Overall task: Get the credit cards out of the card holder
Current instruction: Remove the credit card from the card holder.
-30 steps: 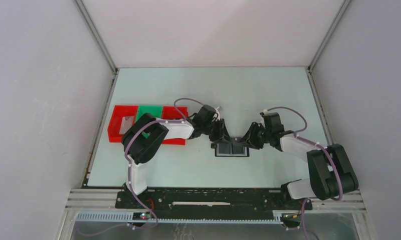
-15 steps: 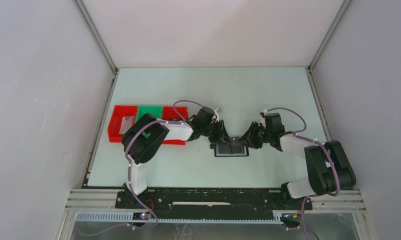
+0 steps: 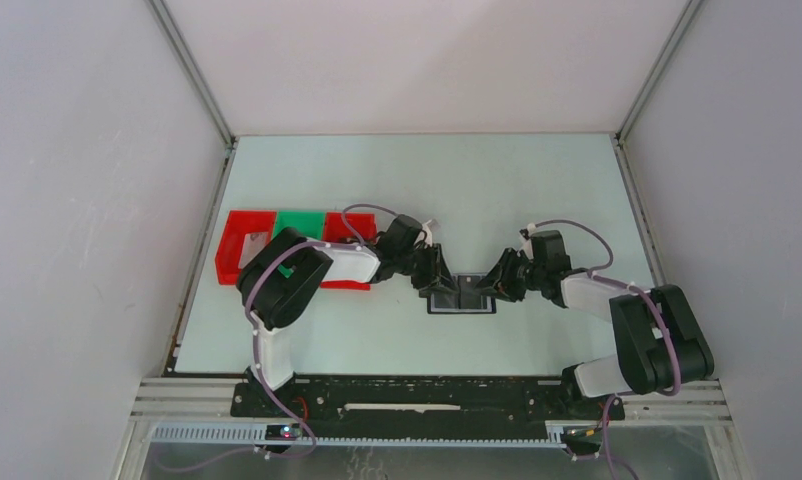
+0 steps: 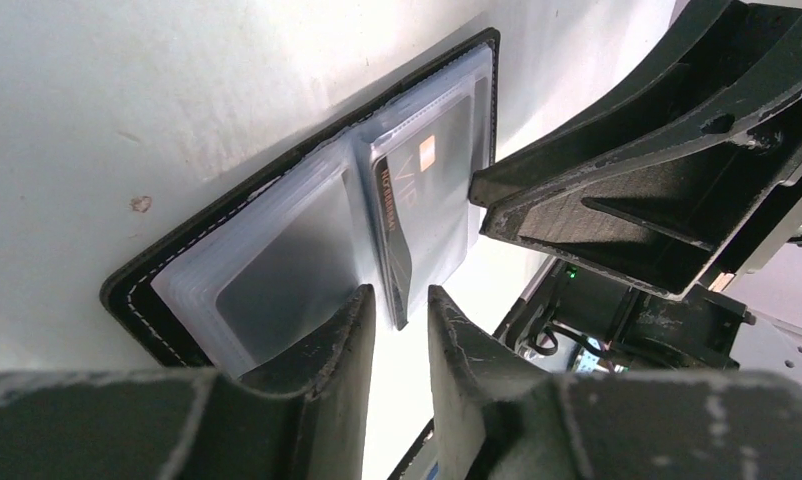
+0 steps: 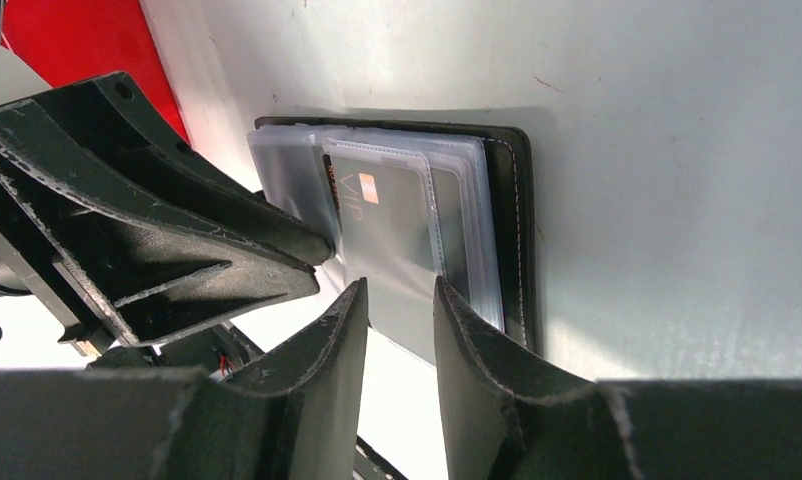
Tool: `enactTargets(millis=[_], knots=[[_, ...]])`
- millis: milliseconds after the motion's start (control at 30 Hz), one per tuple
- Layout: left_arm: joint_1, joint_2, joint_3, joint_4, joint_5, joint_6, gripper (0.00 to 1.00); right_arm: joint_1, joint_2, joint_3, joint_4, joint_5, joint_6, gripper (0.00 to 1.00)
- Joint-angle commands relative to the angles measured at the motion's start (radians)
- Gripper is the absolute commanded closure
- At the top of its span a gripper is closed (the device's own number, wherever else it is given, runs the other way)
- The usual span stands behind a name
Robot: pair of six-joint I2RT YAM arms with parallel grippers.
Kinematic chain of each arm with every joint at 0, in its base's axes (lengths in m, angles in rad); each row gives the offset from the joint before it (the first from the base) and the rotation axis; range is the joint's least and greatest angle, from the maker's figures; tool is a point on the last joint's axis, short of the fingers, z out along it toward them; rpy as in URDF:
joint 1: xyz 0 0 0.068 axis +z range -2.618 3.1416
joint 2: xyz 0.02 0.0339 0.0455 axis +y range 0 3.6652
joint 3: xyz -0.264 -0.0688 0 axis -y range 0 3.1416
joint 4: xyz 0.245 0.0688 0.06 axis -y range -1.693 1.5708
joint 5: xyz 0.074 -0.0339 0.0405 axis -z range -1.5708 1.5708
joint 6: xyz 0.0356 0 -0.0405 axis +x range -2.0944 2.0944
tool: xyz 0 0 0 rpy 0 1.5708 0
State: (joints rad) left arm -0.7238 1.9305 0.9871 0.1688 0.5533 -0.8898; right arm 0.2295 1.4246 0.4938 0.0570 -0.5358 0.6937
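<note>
– Pale table top (image 3: 397,180) inside white walls, seen from above: where does the card holder (image 3: 462,304) lie, and how far along is the work?

– It lies at the centre of the table, opened flat with both panels face up, between the two arms. No credit card is out of it. One dark card (image 4: 432,195) with a small orange chip sits inside a clear sleeve on one panel. By my judgement the opening is done, and all the drawing out of cards is left to do.

– And the pincers?

– Left gripper (image 4: 402,320): jaws narrowly parted, tips at the near edge of that card's sleeve, clamped on nothing that shows. Right gripper (image 5: 402,310): likewise a narrow gap, tips over the clear sleeves on its side of the holder, nothing held. The two face each other from opposite sides, close together.

– What cannot be read?

– Several things. The stacked sleeves are cloudy, so the number of cards inside cannot be told, and the other panel shows only grey. Whether either fingertip touches the plastic is unclear, because the tips sit close to each lens and cut off the view. From above, both grippers cover the holder's far half. The red and green trays (image 3: 299,222) lie well to the left, partly behind the left arm, and their contents are not discernible.
</note>
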Motion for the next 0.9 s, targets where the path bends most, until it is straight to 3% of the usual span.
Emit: enactTargets(millis=[0, 167, 433, 867], knots=[[0.002, -0.02, -0.03, -0.076, -0.031, 0.039, 0.69, -0.003, -0.037, -0.02, -0.034, 0.025, -0.002, 0.61], [0.0, -0.002, -0.04, -0.03, -0.029, 0.031, 0.72, -0.002, -0.05, -0.02, -0.052, 0.063, -0.021, 0.62], [0.001, 0.032, -0.056, 0.023, -0.008, 0.007, 0.79, -0.002, 0.005, -0.049, 0.019, -0.025, 0.023, 0.68], [0.002, 0.059, -0.084, 0.083, 0.019, -0.003, 0.78, 0.0, 0.073, -0.094, 0.165, -0.105, 0.109, 0.72]])
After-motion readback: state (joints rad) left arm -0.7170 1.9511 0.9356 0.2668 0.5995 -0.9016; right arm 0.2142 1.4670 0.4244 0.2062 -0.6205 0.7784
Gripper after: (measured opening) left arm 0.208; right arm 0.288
